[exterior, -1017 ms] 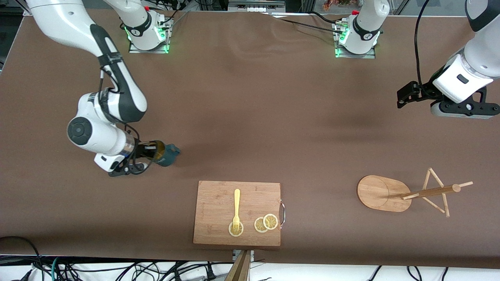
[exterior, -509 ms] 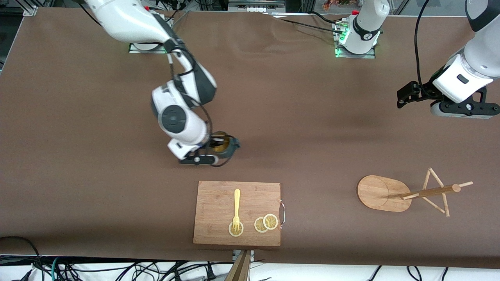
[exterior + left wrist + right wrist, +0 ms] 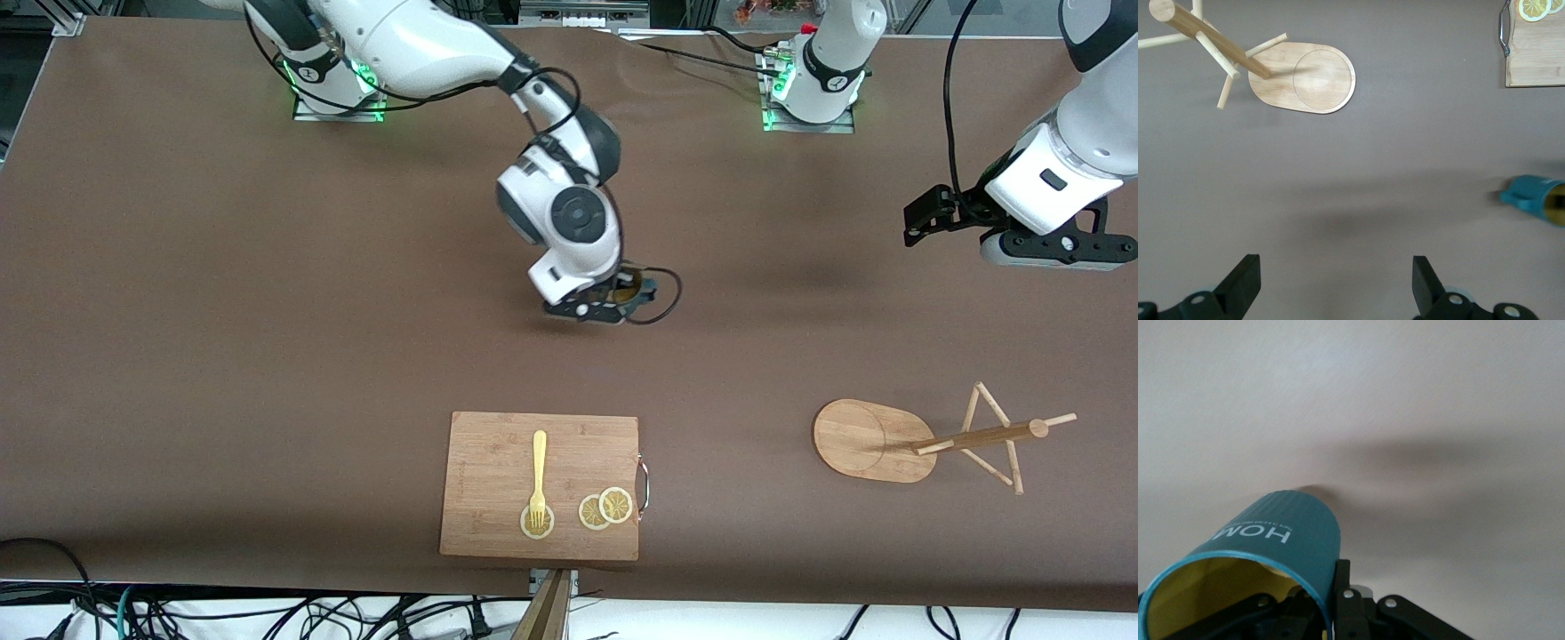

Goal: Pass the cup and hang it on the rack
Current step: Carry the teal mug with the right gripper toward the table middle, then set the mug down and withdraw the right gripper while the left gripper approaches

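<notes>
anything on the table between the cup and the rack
Nothing: bare table separates the cup in the right gripper from the rack, per the front view.

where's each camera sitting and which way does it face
Front view: high across the table, facing both arm bases; shows both arms, cutting board and rack.
Left wrist view: looks down past the open left gripper at the table.
Right wrist view: looks along the right gripper, shut on the cup.
Shared: front and left wrist both show rack and cup.
</notes>
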You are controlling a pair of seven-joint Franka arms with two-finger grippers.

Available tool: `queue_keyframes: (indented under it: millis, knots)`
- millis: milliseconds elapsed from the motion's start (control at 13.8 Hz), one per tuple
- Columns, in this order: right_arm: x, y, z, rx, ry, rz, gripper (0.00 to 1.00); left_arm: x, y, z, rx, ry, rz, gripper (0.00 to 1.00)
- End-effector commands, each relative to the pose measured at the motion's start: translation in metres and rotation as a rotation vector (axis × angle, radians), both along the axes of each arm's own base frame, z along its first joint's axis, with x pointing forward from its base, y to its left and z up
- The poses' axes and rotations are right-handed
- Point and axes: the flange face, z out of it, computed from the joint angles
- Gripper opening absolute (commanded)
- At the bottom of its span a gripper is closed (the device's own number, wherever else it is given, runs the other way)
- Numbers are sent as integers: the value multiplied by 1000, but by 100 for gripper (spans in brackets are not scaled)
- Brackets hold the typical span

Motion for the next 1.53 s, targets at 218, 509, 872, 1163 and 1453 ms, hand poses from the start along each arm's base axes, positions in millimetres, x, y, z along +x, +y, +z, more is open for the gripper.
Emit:
queue_keyframes:
  millis: [218,509,872,1163,1453]
  knots:
    - [-28,34,-8,-41,-26,-2,0,-2,-10,2,2,34,-31,100]
    - [-37,39,-20,-62,-29,17,22,1,-8,-3,-1,40,-29,100]
    - [-35,33,-11,-94,-33,28,40,-7,-42,-29,12,162,-97,100]
    - [-20,11,70,-100,-27,9,61,-13,-75,-51,-3,211,-242,100]
    - [49,-87,169,-78,-9,-21,100,-12,-99,-75,-82,235,-478,100]
